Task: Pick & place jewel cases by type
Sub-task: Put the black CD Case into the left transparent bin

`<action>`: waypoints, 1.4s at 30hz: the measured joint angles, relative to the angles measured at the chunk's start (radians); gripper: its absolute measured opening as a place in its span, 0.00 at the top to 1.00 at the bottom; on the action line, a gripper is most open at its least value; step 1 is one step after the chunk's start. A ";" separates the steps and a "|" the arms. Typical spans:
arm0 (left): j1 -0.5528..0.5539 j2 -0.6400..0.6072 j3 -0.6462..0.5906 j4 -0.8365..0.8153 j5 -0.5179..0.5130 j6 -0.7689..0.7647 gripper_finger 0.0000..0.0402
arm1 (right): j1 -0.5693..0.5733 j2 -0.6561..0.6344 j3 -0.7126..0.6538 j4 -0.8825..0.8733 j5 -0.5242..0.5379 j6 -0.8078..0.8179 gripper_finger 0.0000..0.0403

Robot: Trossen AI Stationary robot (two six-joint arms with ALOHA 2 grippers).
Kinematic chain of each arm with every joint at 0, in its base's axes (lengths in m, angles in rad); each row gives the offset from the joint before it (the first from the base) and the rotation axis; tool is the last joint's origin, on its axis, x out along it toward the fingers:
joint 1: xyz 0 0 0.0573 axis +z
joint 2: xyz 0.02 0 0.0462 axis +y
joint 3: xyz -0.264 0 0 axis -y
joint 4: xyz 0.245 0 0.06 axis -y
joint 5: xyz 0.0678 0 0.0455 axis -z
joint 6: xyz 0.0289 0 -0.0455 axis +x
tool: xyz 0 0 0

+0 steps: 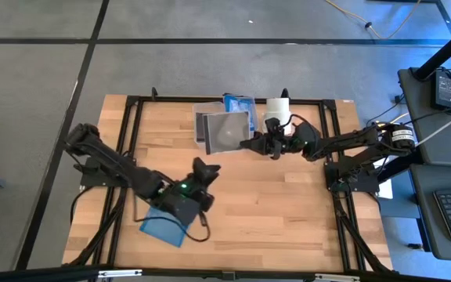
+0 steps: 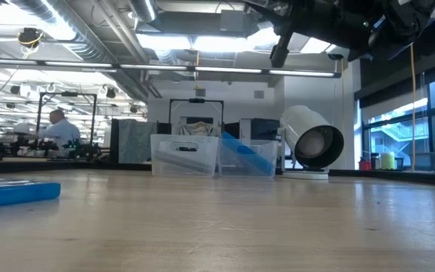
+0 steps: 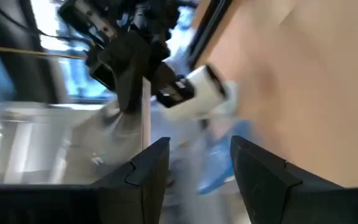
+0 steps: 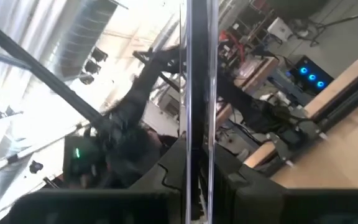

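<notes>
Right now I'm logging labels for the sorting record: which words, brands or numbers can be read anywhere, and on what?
None can be read.
Dark case with a disc: no print legible.
Blue case on the table: plain.
White roll: no lettering shows.
Clear bins: markings too small to read.
Room signs and screens: too blurred.

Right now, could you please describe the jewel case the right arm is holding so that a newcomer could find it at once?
Start at the white cylinder roll at the table's far edge. Just beside it, the right gripper holds a grey jewel case with a disc showing inside, above the clear bins. Unlike the blue jewel case lying flat near the left gripper, it is off the table.
</notes>
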 joint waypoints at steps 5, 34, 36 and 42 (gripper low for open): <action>-0.007 -0.078 0.000 -0.167 0.130 -0.326 0.58 | -0.004 0.000 0.000 -0.004 -0.008 -0.034 0.90; 0.117 -0.216 0.000 -0.453 0.584 -1.546 0.58 | -0.005 0.000 -0.001 -0.338 -0.246 -0.586 0.90; 0.124 -0.216 0.000 -0.428 0.593 -1.545 0.58 | -0.005 0.000 -0.001 -0.342 -0.258 -0.601 0.90; 0.147 -0.216 0.000 -0.318 0.657 -1.500 0.58 | -0.005 0.000 -0.001 -0.351 -0.311 -0.638 0.90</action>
